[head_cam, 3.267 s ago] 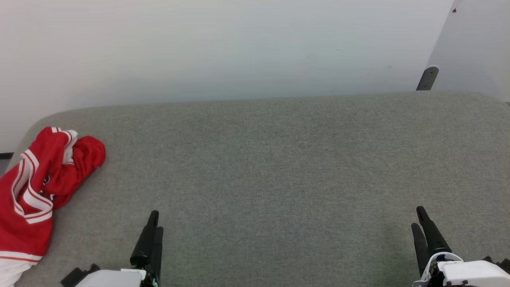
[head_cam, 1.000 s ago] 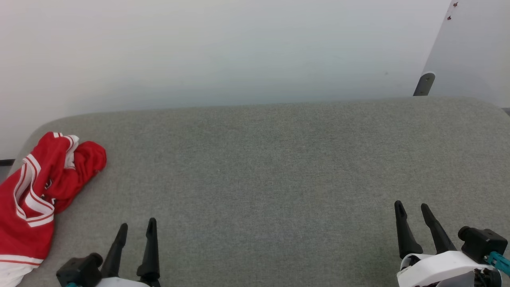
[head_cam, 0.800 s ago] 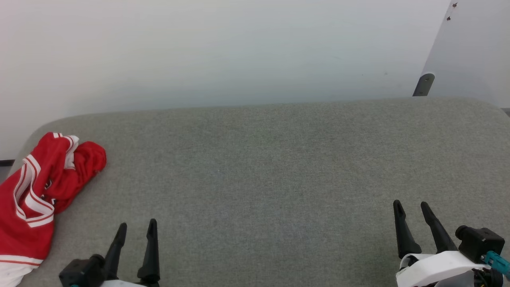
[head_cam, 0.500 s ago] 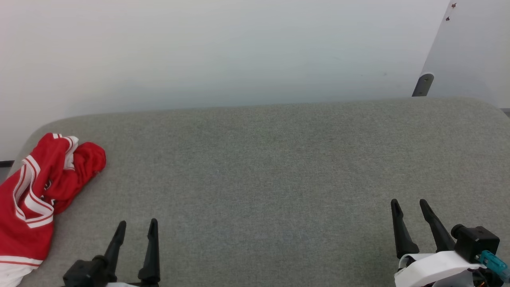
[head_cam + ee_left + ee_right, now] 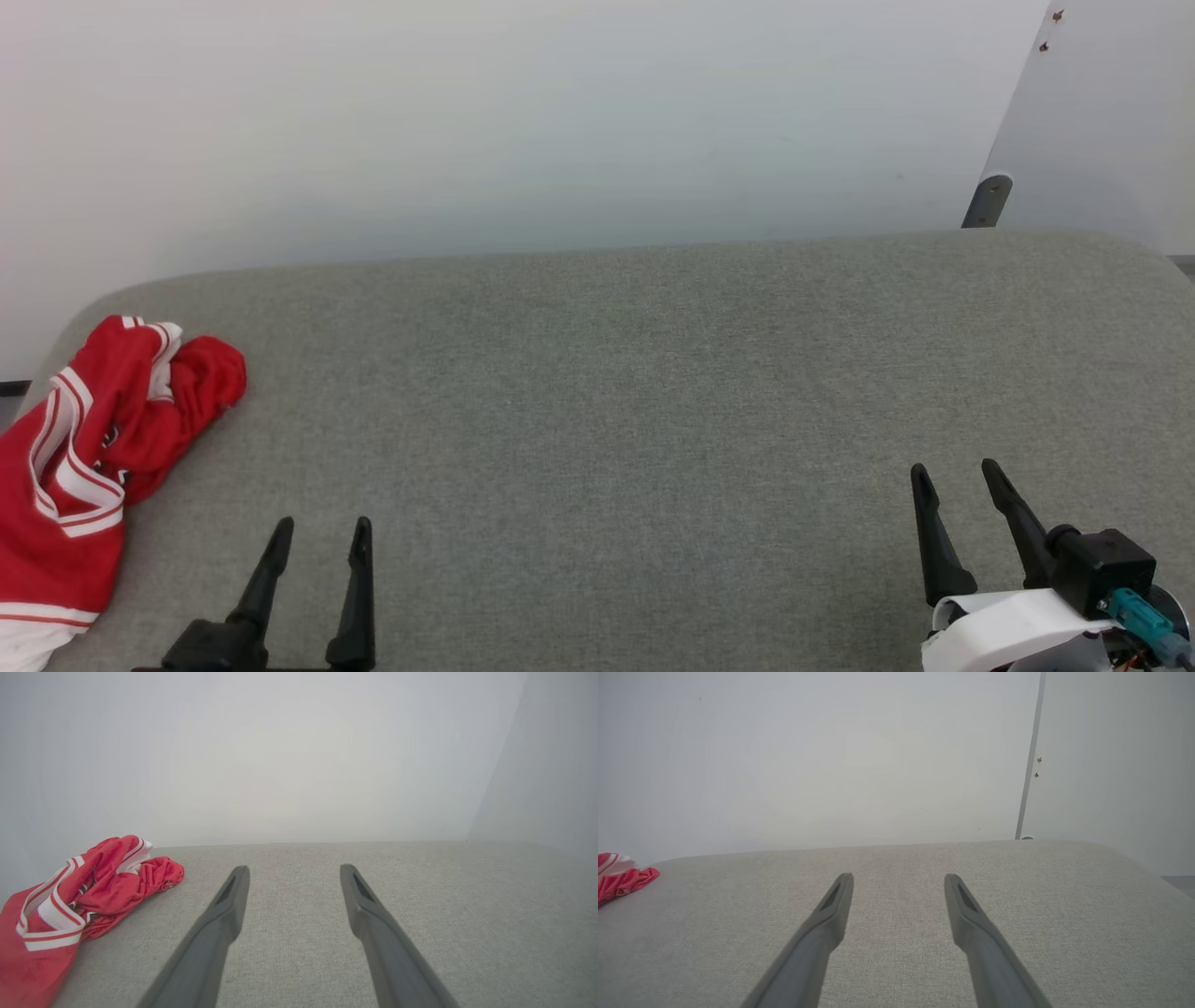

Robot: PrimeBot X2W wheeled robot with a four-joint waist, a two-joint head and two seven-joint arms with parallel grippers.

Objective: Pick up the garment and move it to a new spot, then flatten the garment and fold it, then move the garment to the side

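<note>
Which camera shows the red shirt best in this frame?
Head view: from above it shows the red shirt crumpled at the left end of the grey surface, striped trim and white edge visible, though cropped. The left wrist view gives a low side look at its bunched end; the right wrist view catches a small corner.

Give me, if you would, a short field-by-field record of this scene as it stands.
surface: grey fabric-covered top, with a pale wall behind
garment: red with white striped trim, crumpled at the left end, not flattened or folded
left hand: open, holding nothing, to the right of the garment and apart from it
right hand: open, holding nothing, near the right end
task stage: pick-up not yet done
</note>
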